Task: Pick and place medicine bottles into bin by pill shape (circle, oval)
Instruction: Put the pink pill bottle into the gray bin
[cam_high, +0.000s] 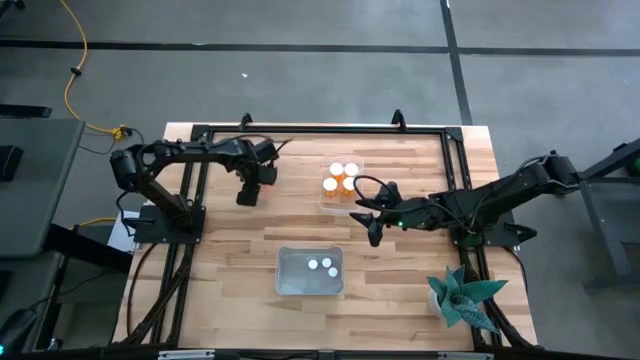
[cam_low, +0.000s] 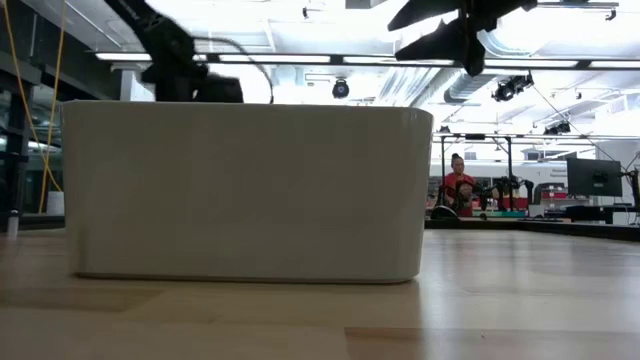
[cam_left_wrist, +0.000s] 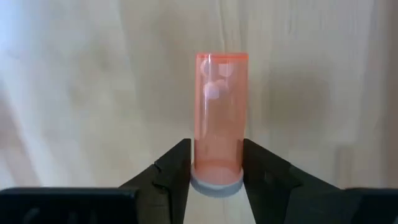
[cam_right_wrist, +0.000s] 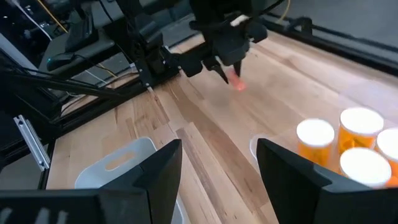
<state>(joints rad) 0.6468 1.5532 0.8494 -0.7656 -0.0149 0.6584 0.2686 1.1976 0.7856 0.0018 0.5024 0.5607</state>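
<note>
My left gripper (cam_high: 247, 192) hangs above the table's far left part, shut on a pinkish-orange medicine bottle (cam_left_wrist: 221, 106) with a white cap. The right wrist view also shows this bottle (cam_right_wrist: 236, 79) below the left gripper's fingers, clear of the wood. My right gripper (cam_high: 372, 224) is open and empty, just right of the table's middle, near a clear tray (cam_high: 325, 200). Several white-capped orange bottles (cam_high: 340, 176) stand upright in the tray. Three small white round things are in a pale bin (cam_high: 285, 272) near the table's front. My left gripper pinches the bottle's body just beyond its white cap (cam_left_wrist: 216, 184), one finger on each side. The fingers (cam_left_wrist: 168, 171) point down from above, and the bottle's body points away from them with its pills (cam_left_wrist: 217, 81) at the far end. The bottle is lifted clear of the table.
The pale bin's wall (cam_low: 240, 190) fills about a third of the low view. A teal plant (cam_high: 462, 300) stands at the table's front right corner. A black frame (cam_high: 320, 132) runs along the table's far edge. Bare wood lies between the two grippers.
</note>
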